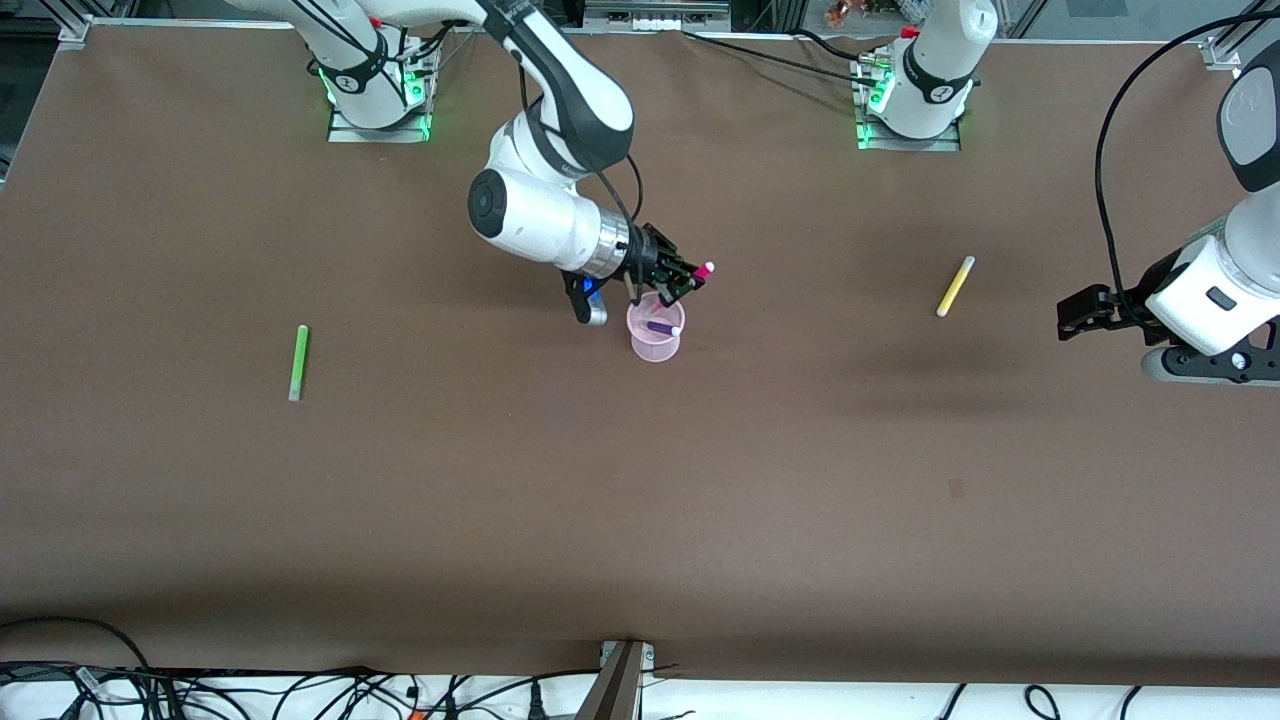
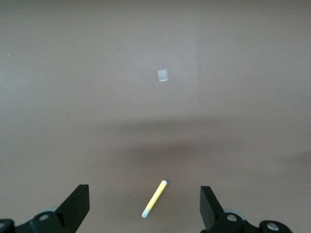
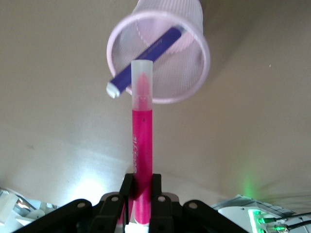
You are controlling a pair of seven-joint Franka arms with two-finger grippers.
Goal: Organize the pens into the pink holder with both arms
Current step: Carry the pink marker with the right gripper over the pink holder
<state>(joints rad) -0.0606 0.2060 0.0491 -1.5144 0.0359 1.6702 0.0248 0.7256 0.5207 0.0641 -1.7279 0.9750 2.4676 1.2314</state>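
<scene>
The pink holder (image 1: 656, 334) stands mid-table with the dark purple pen (image 1: 664, 327) leaning inside it; both also show in the right wrist view, the holder (image 3: 194, 87) and the purple pen (image 3: 146, 56). My right gripper (image 1: 687, 280) is shut on the magenta-pink pen (image 1: 703, 271), held just over the holder's rim, its pale cap (image 3: 142, 73) pointing at the opening. The yellow pen (image 1: 955, 286) lies toward the left arm's end; it shows between my open left gripper's fingers (image 2: 144, 204), well below them (image 2: 154, 199). My left gripper (image 1: 1078, 315) hovers open. The green pen (image 1: 298, 362) lies toward the right arm's end.
A small pale square mark (image 2: 163, 75) sits on the brown table (image 1: 640, 520). Cables and a bracket (image 1: 620, 680) lie along the table's edge nearest the front camera.
</scene>
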